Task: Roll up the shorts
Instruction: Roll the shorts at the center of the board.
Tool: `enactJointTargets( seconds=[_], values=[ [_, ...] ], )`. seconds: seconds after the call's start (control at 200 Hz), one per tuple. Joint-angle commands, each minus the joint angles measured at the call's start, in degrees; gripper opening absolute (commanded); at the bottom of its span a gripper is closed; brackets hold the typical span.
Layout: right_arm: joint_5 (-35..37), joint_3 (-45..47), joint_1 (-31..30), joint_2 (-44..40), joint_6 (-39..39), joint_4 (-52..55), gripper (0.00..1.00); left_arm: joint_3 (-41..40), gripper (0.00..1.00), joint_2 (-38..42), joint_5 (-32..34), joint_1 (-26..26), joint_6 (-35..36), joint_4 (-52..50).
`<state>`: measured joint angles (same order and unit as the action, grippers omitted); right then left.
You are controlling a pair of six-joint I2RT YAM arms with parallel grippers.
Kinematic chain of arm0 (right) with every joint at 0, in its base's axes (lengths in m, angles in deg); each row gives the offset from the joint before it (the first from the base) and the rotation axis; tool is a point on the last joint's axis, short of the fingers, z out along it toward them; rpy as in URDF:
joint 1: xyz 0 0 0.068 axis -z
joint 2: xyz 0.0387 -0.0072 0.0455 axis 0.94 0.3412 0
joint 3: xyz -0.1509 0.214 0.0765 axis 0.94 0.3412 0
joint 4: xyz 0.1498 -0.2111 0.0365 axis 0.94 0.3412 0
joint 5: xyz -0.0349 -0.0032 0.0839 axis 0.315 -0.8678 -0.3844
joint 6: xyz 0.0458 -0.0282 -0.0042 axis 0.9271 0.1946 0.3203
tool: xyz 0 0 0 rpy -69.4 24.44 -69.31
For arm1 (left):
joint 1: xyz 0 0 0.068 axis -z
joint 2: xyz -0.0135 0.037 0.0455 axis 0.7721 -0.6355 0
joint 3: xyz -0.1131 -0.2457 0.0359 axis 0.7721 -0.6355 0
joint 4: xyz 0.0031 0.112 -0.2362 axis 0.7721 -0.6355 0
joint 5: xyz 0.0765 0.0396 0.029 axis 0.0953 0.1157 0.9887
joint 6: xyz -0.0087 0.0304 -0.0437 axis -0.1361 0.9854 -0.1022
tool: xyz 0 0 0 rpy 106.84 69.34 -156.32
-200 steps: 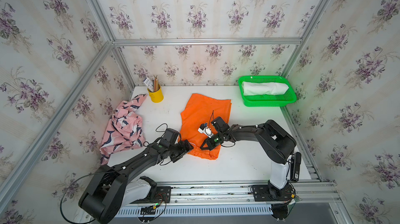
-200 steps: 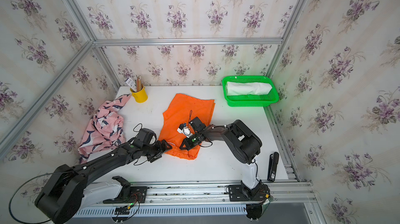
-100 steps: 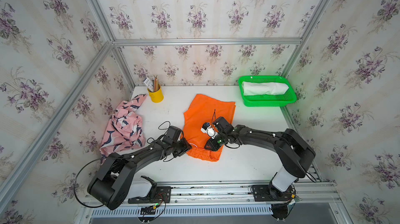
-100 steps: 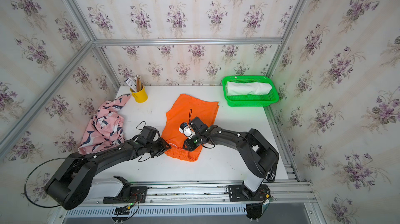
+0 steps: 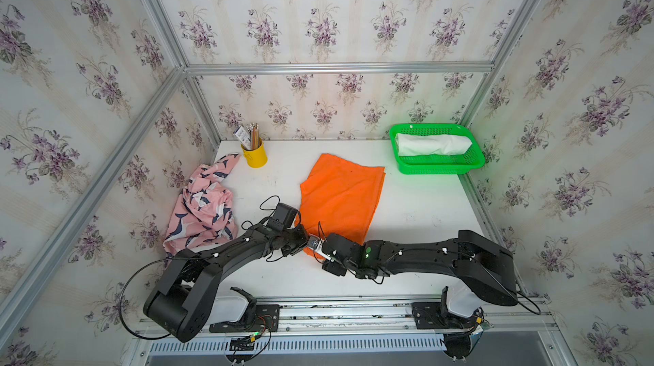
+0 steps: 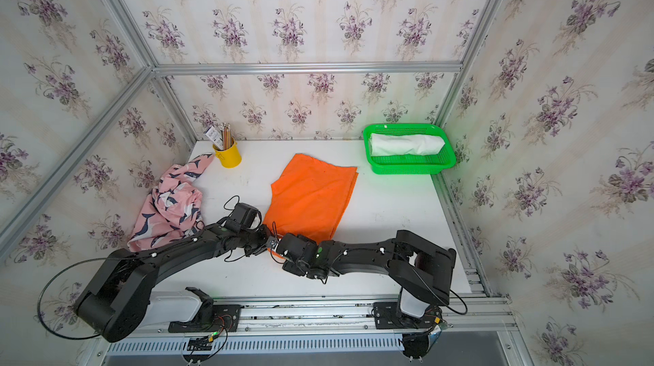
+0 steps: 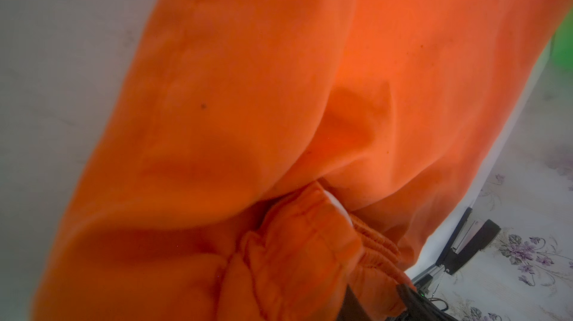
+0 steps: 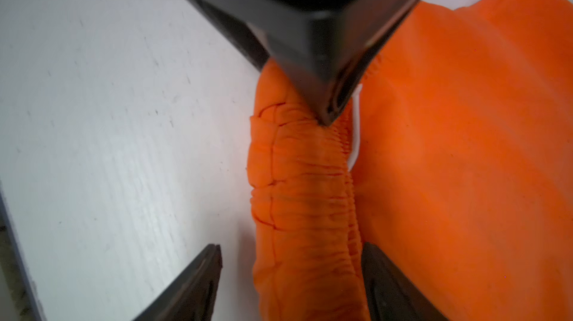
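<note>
The orange shorts (image 5: 343,198) (image 6: 311,194) lie flat mid-table, their elastic waistband (image 8: 304,198) bunched into a thick fold at the near end. My left gripper (image 5: 305,240) (image 8: 327,116) is shut on one end of that fold; in the left wrist view orange cloth (image 7: 248,102) hides the fingers. My right gripper (image 5: 319,250) (image 8: 290,245) is open, its fingers (image 8: 201,279) standing either side of the waistband. The pink whale-print shorts (image 5: 201,212) lie crumpled at the left. The white shorts (image 5: 431,145) lie rolled in the green basket (image 5: 439,169).
A yellow cup (image 5: 254,157) of pencils stands at the back left. Both arms lie low across the front of the white table (image 5: 417,219) and meet at the near end of the orange shorts. Papered walls close in three sides.
The left gripper has shut on the waistband. The right gripper has let go and opened, and its arm has dropped low toward the front edge.
</note>
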<state>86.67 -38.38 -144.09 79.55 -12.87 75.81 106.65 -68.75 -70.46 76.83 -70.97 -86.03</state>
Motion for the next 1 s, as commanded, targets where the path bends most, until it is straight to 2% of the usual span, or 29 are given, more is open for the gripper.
enactJointTargets(
  seconds=[0.0,0.13,0.27,0.33,0.395,0.43,0.48,0.544,0.574,0.634,0.689,0.794,0.999],
  values=[
    [7.17,1.21,-1.81,2.81,-4.35,-7.61,0.77,0.33,0.36,-0.38,-1.2,-0.01,0.4,-0.62],
    [12.7,2.49,-2.64,6.07,-6.56,-12.27,0.75,0.56,0.36,-0.66,-2.18,-0.01,0.46,-0.53],
    [20.98,3.73,-2.74,7.45,-7.82,-15.62,0.62,0.51,0.37,-0.68,-3.3,-0.01,0.32,-0.45],
    [22.03,4.96,-2.78,6.15,-7.88,-16.83,0.52,0.75,0.38,-0.59,-3.74,-0.37,0.49,-1.01],
    [19.79,6.01,-2.77,3.75,-7.48,-16.57,0.29,0.89,0.4,-0.23,-4.11,-0.79,0.66,-1.53],
    [17.27,5.99,-2.74,2.68,-6.92,-15.22,0.18,0.99,0.42,0.08,-4.15,-1.04,0.82,-2.0],
    [13.09,5.0,-2.68,1.61,-5.19,-12.27,0.09,1.3,0.47,0.72,-4.05,-1.53,1.27,-3.17],
    [4.76,3.17,-2.27,0.71,-2.62,-7.66,0.03,2.2,0.54,1.93,-3.67,-2.28,2.54,-5.32],
    [1.61,2.37,-2.12,0.3,-1.15,-6.11,0.0,2.83,0.62,2.6,-3.15,-2.71,3.42,-7.13],
    [-6.49,0.88,-0.92,-0.44,1.37,-3.14,0.0,4.32,0.67,4.4,-1.02,-3.72,5.36,-11.34],
    [-9.59,0.39,-0.15,-1.16,4.44,-2.69,0.0,5.31,0.71,6.74,1.55,-4.53,6.88,-14.68],
    [-20.9,0.02,3.28,-2.22,9.2,-3.37,0.0,7.3,0.77,10.88,5.61,-5.96,10.0,-20.37],
    [-40.89,-1.9,14.39,1.17,18.03,-4.01,0.0,9.76,0.8,14.2,6.33,-6.77,12.99,-25.99]
  ],
)
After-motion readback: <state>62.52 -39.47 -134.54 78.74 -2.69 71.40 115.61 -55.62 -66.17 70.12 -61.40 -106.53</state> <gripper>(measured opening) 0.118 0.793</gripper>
